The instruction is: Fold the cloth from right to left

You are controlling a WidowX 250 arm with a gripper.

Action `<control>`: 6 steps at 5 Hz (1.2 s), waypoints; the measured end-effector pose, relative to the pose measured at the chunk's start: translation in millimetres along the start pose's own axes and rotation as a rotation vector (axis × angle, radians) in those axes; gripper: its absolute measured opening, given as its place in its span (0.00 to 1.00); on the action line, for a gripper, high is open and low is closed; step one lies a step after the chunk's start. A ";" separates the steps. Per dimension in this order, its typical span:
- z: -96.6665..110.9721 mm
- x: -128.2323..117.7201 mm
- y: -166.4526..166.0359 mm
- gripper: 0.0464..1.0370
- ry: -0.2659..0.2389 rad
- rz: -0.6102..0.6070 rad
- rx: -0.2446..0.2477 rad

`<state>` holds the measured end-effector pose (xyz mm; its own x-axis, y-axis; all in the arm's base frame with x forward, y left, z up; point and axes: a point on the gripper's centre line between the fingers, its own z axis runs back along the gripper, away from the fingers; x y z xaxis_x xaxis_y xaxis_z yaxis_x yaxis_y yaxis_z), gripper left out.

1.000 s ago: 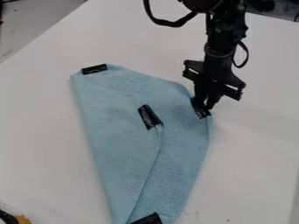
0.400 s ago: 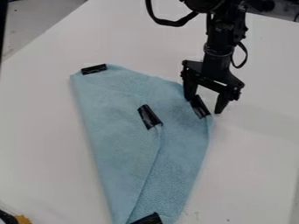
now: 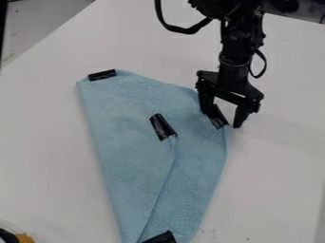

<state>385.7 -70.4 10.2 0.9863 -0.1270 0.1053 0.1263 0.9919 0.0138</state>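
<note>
Because the fold presumably starts at the right corner (image 3: pixel 222 134), we position the gripper (image 3: pixel 222 120), jaws spread, astride the black tape (image 3: pixel 218 121) there, with the cloth (image 3: pixel 130 156) lying partly folded on the table (image 3: pixel 47 137).

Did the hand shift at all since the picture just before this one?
Yes, slightly: the hand has moved a little toward the bottom of the view, judged against the middle black patch on the cloth.
</note>
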 end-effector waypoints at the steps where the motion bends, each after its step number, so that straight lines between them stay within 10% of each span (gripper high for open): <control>1: -0.7 2.1 3.2 0.64 -0.014 0.011 -0.013; 3: -1.0 2.2 7.0 0.15 -0.012 0.025 -0.021; 6: 49.7 -8.2 7.3 0.02 -0.098 0.179 0.154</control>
<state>373.2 -62.1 58.9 0.9755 0.0435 0.2157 -0.0743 0.9878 0.1369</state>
